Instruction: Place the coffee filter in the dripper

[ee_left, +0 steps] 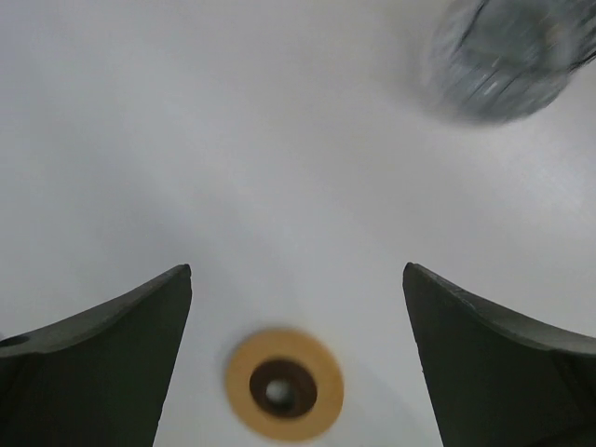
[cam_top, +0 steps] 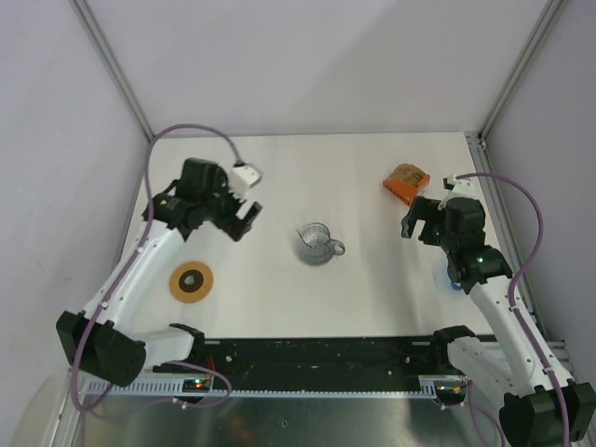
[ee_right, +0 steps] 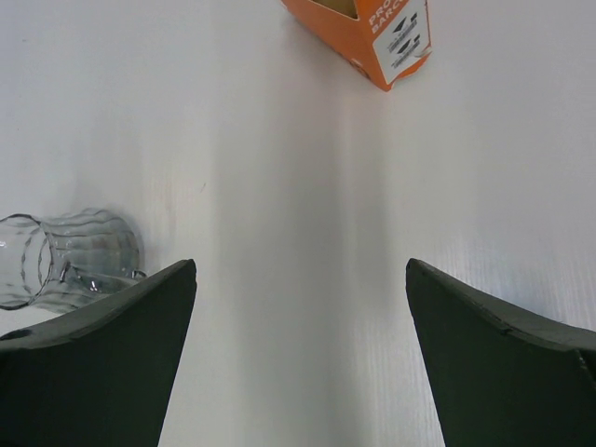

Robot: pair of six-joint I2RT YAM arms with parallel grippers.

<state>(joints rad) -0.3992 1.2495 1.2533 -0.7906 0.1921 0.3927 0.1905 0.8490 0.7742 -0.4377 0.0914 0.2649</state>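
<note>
No loose coffee filter shows; the only filters in view are the brown ones stacked in the orange box (cam_top: 406, 182) (ee_right: 374, 33) at the back right. Of the dripper (cam_top: 453, 280) only a blue sliver shows, under my right forearm near the right edge. My left gripper (cam_top: 246, 222) (ee_left: 296, 270) hangs open and empty over the left half of the table, with the flat orange ring (ee_left: 284, 384) (cam_top: 192, 281) below it. My right gripper (cam_top: 414, 220) (ee_right: 301, 264) is open and empty over bare table, a short way in front of the orange box.
A clear glass mug (cam_top: 317, 244) (ee_right: 65, 257) (ee_left: 507, 56) with a handle stands mid-table between the two grippers. Enclosure walls and metal posts border the table at the back and sides. A black rail runs along the near edge by the arm bases.
</note>
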